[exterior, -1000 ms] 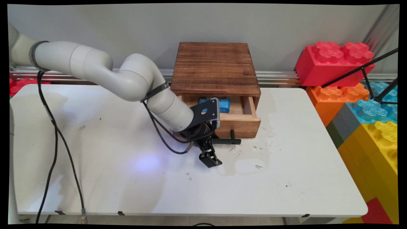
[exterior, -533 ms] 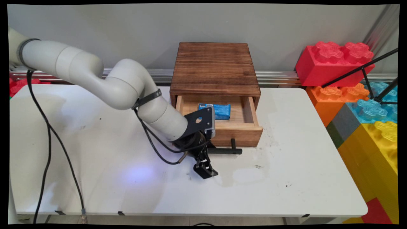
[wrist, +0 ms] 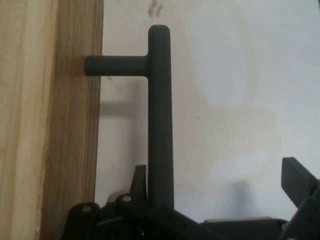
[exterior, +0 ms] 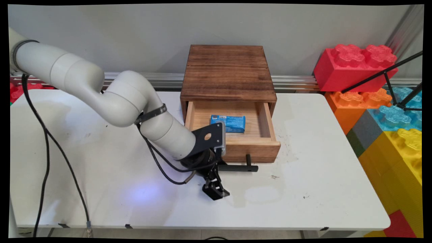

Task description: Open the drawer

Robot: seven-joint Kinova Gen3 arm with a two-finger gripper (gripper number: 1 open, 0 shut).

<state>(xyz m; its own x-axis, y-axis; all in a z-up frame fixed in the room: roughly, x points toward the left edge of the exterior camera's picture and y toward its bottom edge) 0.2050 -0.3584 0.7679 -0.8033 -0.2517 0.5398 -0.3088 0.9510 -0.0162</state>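
My end effector sits low over the desk, right at the end of the black handle on the front of the wooden drawer. Compared with 1 second ago, the drawer front has come further out of the wooden box toward the near edge of the desk. I have drawn back with it, so more of the drawer's floor is now uncovered. In my hand view the end effector is spread wide, not clamped. The handle runs up between my 2 fingers, close against 1 of them, while the other finger stands well apart from it with bare desk between. The bar's 1 visible post joins the drawer's front board near the bar's far end, away from me. I grip nothing and seem to bear on the bar with 1 finger only, though I cannot see the contact itself. The drawer is the only container here. Inside it, beyond the front board from me, lies 1 blue packet, flat on the floor toward the front and apart from both side walls. Nothing else shows in the drawer, and the top of the box is bare.
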